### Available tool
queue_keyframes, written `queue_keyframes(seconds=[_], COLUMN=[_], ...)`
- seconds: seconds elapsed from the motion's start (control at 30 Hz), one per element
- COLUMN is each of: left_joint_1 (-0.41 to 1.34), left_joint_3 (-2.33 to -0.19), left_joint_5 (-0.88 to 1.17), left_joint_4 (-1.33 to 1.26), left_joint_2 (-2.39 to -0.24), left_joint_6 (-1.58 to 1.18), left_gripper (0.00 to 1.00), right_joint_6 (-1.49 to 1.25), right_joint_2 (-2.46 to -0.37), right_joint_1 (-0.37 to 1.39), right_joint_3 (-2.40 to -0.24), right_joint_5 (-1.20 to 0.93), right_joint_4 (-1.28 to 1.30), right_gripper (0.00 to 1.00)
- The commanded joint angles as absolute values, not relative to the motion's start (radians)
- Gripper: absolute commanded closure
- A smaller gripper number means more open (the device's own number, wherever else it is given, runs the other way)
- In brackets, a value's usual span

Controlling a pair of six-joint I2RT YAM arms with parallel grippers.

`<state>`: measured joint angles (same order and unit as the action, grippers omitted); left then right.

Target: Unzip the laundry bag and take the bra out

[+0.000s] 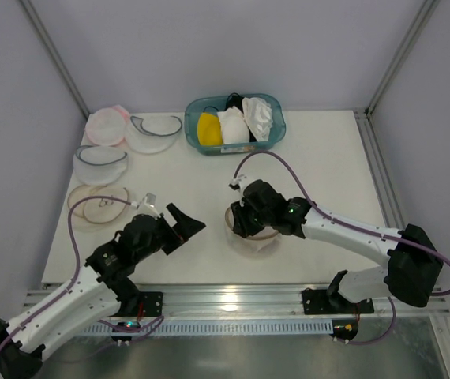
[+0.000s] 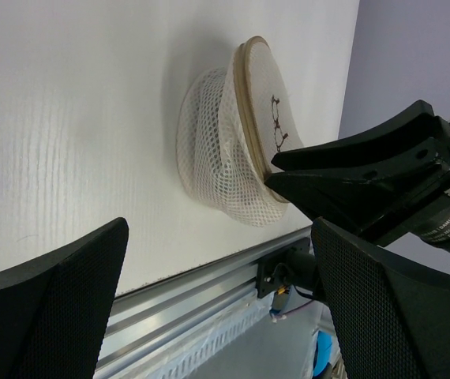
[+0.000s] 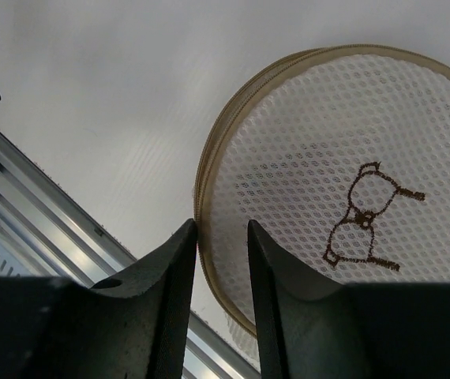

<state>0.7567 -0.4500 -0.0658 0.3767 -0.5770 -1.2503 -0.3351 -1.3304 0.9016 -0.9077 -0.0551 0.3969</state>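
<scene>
white table (image 1: 328,174) takes up most of the top view. the laundry bag (image 2: 225,150) sits near the middle of it, toward the front edge and right under the right arm. it's a squat round drum, and the side wall is see-through white mesh that sags and bulges out a bit at the bottom. the flat round face is the same mesh, pulled smoother. a tan-beige rim (image 3: 203,181) runs around that face and looks doubled up, like two bands stacked.

the right gripper (image 3: 221,229) is down on the near edge of the bag. its two fingers are close together with the rim showing in the narrow gap between them. honestly can't tell if it's actually pinching anything.

the left gripper (image 2: 217,316) is spread wide with nothing in it, pointed at the bag from the left but well short of touching.

smallest bit is the little dark brown bra drawing (image 3: 367,217) on the round face, just a thin outline of two cups and straps.
</scene>
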Motion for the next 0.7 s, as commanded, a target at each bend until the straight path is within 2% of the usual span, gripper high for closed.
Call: queue_keyframes(seconds=[0.0,0.13,0.2,0.23,0.4,0.53,0.67], left_joint_1=[0.753,0.753,0.753,0.753,0.753,0.753,0.753], left_joint_3=[-0.443,-0.445,-0.445,-0.445,-0.445,-0.439,-0.452], left_joint_5=[-0.097,-0.103,-0.101,-0.101,-0.097,-0.068,-0.031], left_joint_4=[0.396,0.399,0.397,0.397,0.391,0.347,0.244], left_joint_2=[-0.557,-0.554,-0.555,-0.555,-0.558,-0.589,-0.669], left_joint_6=[-1.253,-1.255,-1.253,-1.255,-1.253,-1.247,-1.23], left_gripper=[0.0,0.01,0.01,0.01,0.0,0.01,0.0], right_joint_6=[-0.333,-0.336,-0.337,-0.339,-0.35,-0.359,-0.368], right_joint_2=[-1.322,-1.316,-1.315,-1.312,-1.281,-1.232,-1.141], right_joint_1=[0.908,0.908,0.907,0.907,0.908,0.908,0.908], right_joint_3=[-0.953,-0.95,-0.946,-0.943,-0.934,-0.937,-0.923], right_joint_5=[-0.077,-0.078,-0.078,-0.077,-0.058,-0.029,0.055], right_joint_4=[0.362,0.367,0.367,0.367,0.376,0.402,0.425], right_gripper=[0.64,0.65,0.71,0.78,0.91,0.96,0.96])
